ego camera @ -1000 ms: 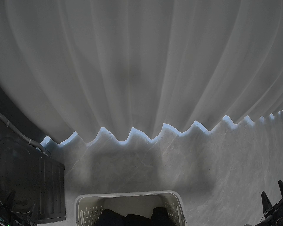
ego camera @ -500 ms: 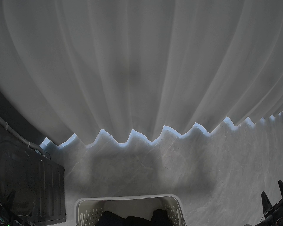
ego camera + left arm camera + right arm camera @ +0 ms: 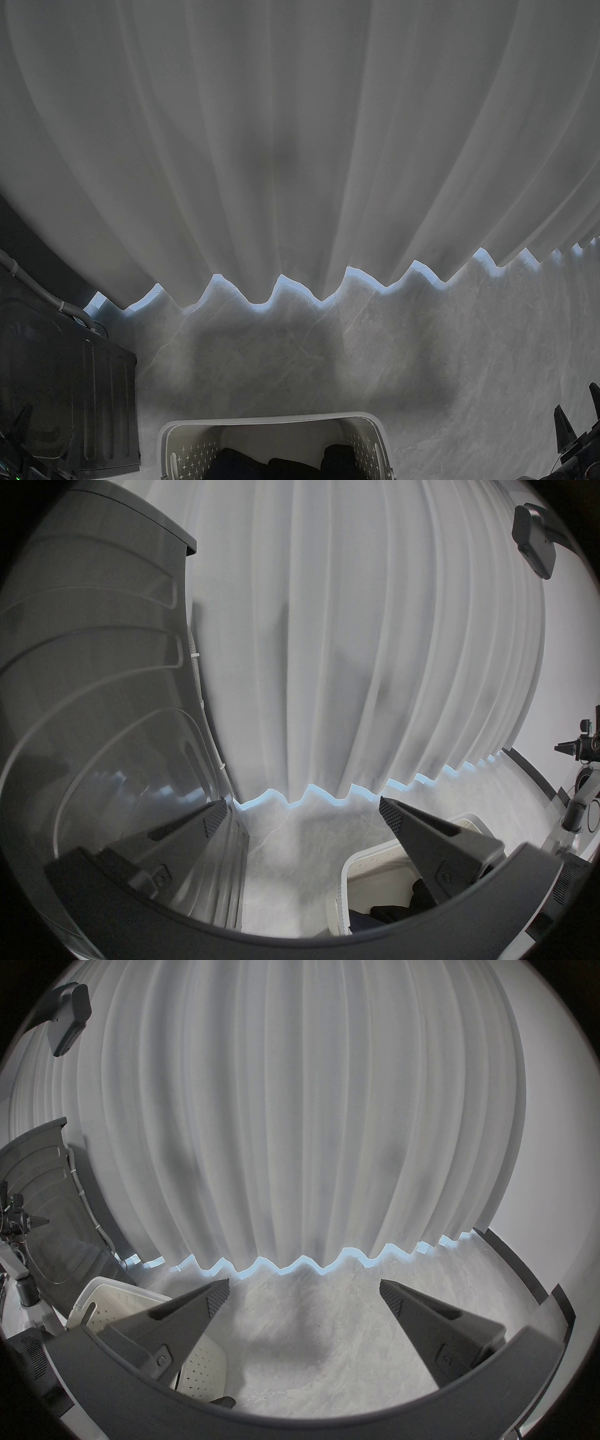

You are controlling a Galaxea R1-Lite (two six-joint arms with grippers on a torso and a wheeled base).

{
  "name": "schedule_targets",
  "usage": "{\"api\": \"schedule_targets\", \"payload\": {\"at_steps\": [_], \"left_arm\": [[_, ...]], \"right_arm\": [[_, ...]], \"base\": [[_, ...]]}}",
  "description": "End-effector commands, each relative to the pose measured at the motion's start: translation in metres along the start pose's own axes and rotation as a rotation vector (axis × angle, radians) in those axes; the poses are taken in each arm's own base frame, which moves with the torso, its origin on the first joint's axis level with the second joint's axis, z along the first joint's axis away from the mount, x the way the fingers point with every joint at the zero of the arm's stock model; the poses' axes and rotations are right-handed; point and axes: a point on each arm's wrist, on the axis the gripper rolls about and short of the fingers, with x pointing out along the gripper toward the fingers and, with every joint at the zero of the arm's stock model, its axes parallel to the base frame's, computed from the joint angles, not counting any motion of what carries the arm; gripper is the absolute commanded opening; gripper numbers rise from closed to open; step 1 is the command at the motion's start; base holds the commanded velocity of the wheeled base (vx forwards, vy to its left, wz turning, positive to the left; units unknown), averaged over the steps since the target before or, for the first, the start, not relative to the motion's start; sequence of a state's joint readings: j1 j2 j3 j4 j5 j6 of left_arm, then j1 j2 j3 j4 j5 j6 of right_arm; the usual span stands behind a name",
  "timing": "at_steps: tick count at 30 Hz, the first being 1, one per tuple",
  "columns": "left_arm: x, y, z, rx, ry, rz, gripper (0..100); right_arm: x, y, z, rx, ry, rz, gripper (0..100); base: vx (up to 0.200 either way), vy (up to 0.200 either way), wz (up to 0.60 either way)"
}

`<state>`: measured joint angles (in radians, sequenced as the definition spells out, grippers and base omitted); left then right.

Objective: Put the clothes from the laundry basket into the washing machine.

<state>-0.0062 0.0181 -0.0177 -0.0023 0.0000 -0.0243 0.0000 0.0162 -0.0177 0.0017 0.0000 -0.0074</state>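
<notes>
Evidently pre-grasp: dark clothes point(image 3: 281, 465) lie heaped in the white laundry basket point(image 3: 275, 417) on the floor, with the washing machine point(image 3: 69, 400) just beside it on the robot's left. Left gripper point(image 3: 301, 805) and right gripper point(image 3: 304, 1285) flank the basket, both spread wide and empty. Next, probably: one arm dips into the basket and pinches a garment.

— What hangs at the back?
— A pale pleated curtain point(image 3: 300, 144), its wavy hem just above the floor point(image 3: 375, 350).
— And around the curtain?
— Marbled grey floor below it, a grey pipe point(image 3: 44, 290) by its left end and a plain wall point(image 3: 550, 1166) past its right end.
</notes>
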Motion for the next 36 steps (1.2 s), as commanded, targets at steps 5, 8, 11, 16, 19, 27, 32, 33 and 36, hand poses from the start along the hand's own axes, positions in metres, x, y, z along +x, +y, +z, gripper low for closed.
{"api": "schedule_targets", "payload": {"at_steps": [5,8,11,16,19,27,32,33,36], "left_arm": [[0.0001,0.0001,-0.0052,0.0,0.002,0.0,100],[0.0001,0.0001,-0.0052,-0.002,0.002,0.0,100],[0.0001,0.0001,-0.0052,-0.002,0.002,0.0,100],[0.0001,0.0001,-0.0052,0.0,0.002,0.0,100],[0.0001,0.0001,-0.0052,0.001,0.002,0.0,100],[0.0001,0.0001,-0.0052,-0.002,0.002,0.0,100],[0.0001,0.0001,-0.0052,-0.002,0.002,0.0,100],[0.0001,0.0001,-0.0052,-0.002,0.002,0.0,100],[0.0001,0.0001,-0.0052,0.001,0.002,0.0,100]], "right_arm": [[0.0,0.0,-0.0048,0.0,0.0,0.0,100],[0.0,0.0,-0.0048,0.0,0.0,0.002,100],[0.0,0.0,-0.0047,0.001,-0.002,0.0,100],[0.0,0.0,-0.0047,0.001,-0.002,0.0,100],[0.0,0.0,-0.0047,0.001,-0.002,0.0,100],[0.0,0.0,-0.0047,0.001,-0.002,0.0,100],[0.0,0.0,-0.0047,0.001,-0.002,0.0,100],[0.0,0.0,-0.0047,0.001,-0.002,0.0,100],[0.0,0.0,-0.0047,0.001,-0.002,0.0,100]], "base": [[-0.2,0.0,0.0],[-0.2,0.0,0.0],[-0.2,0.0,0.0],[-0.2,0.0,0.0],[-0.2,0.0,0.0],[-0.2,0.0,0.0],[-0.2,0.0,0.0],[-0.2,0.0,0.0],[-0.2,0.0,0.0]]}}
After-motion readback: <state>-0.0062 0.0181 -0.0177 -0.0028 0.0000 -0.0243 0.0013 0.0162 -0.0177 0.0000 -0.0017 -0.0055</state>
